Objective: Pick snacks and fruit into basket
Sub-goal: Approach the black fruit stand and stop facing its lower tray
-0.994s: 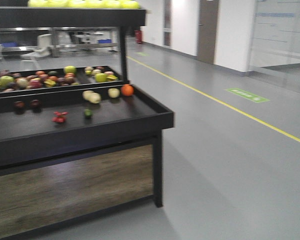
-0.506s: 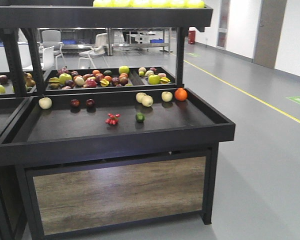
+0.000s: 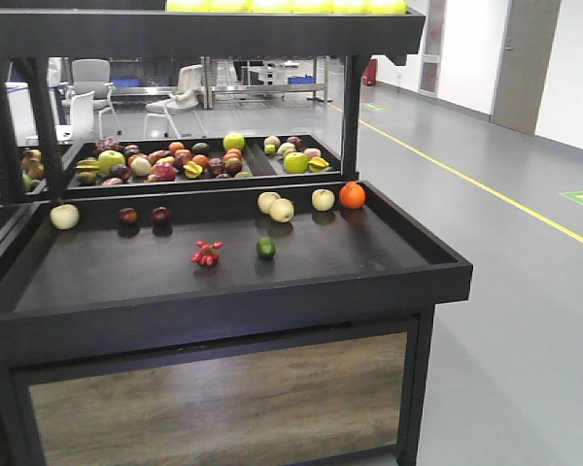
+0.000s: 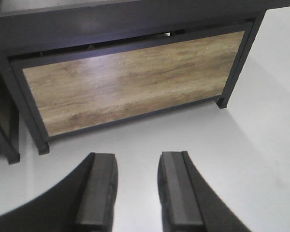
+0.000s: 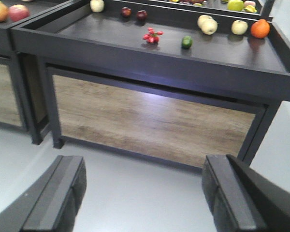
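Fruit (image 3: 282, 210): loose on the black worktop (image 3: 117, 277), mid-frame; more behind, partly hidden by posts (image 3: 354, 116).
Red cluster (image 3: 206, 253): too small for us to name.
Left claw (image 4: 135, 191): narrow, empty.
Right claw (image 5: 142, 193): wide, empty.

No text can be read.

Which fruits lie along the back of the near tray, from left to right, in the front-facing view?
Pale yellow fruit, first dark red fruit, second dark red fruit, pale pair, single pale fruit, orange.
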You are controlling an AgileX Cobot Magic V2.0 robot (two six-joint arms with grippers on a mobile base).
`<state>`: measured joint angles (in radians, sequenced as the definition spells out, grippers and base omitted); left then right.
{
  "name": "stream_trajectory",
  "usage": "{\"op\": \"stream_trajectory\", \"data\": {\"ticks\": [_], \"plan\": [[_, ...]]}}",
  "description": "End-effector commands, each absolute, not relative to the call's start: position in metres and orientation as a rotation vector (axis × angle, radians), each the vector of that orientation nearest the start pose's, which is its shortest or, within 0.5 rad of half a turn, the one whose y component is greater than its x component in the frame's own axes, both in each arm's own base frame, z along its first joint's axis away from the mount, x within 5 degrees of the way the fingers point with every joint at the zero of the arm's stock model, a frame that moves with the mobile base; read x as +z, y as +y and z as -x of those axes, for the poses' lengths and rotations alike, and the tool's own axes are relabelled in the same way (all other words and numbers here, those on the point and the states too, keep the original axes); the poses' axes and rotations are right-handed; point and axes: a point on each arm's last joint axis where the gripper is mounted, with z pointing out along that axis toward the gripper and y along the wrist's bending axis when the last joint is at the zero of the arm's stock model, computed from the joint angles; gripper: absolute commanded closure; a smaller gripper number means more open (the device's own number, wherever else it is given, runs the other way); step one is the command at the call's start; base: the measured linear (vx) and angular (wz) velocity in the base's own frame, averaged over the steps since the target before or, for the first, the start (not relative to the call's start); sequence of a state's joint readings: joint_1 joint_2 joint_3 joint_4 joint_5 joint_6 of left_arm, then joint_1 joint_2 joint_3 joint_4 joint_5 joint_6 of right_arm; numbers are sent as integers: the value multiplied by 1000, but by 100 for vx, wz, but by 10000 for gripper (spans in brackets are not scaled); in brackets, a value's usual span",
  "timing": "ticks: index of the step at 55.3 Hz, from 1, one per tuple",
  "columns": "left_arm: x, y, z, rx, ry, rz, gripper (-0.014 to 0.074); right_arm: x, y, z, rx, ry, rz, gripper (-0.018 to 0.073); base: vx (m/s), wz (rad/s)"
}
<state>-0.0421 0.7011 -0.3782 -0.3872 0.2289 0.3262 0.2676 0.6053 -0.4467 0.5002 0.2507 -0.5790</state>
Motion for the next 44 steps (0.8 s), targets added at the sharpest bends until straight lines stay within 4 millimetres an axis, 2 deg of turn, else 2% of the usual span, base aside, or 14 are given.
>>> {"op": "stream_trajectory", "data": {"ticks": [1, 29, 44], "plan": [[275, -11, -143, -133, 1914, -9, 268, 309, 41, -124, 196, 1734, 377, 13, 35, -15], [275, -11, -143, -133, 1914, -9, 268, 309, 41, -124, 196, 1734, 377, 13, 38, -15], [275, -11, -143, -133, 1914, -9, 268, 309, 41, -124, 196, 1734, 377, 13, 43, 3]]}}
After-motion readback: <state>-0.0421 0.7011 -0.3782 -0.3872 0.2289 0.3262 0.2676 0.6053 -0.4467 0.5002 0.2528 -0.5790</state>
